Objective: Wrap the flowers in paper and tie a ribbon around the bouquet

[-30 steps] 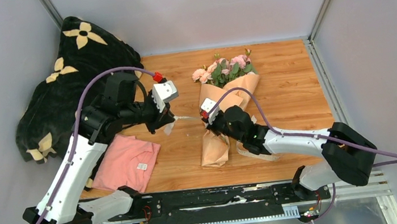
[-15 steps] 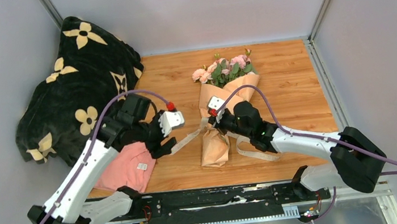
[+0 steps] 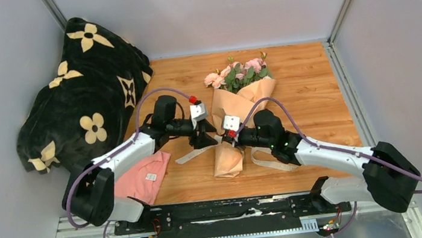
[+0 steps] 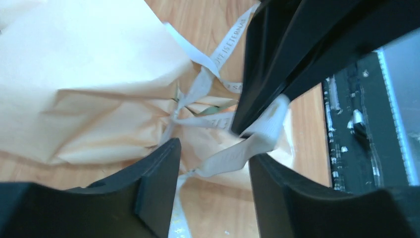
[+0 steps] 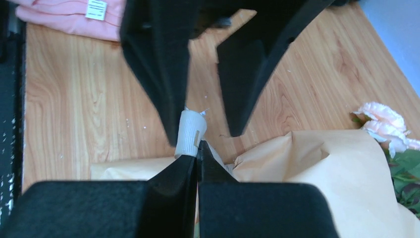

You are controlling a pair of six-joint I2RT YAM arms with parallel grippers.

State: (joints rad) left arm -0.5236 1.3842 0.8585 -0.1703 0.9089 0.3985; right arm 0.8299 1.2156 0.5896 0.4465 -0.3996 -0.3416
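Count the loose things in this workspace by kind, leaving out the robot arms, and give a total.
Blankets: 1, the black blanket
Cloths: 1, the pink cloth
Bouquets: 1, the bouquet
Ribbons: 1, the ribbon
Total: 4

A wooden tabletop [image 3: 314, 88] is walled by pale grey panels [image 3: 213, 9] rising from its far and side edges. A black blanket [image 3: 72, 96] printed with cream flowers lies heaped over its far-left corner (partly off the wood). A pink cloth [image 3: 143, 187] with a small white label [image 3: 151, 176] lies at its near-left edge, beside the blanket. A black mounting plate [image 3: 220, 210] runs along its near edge.
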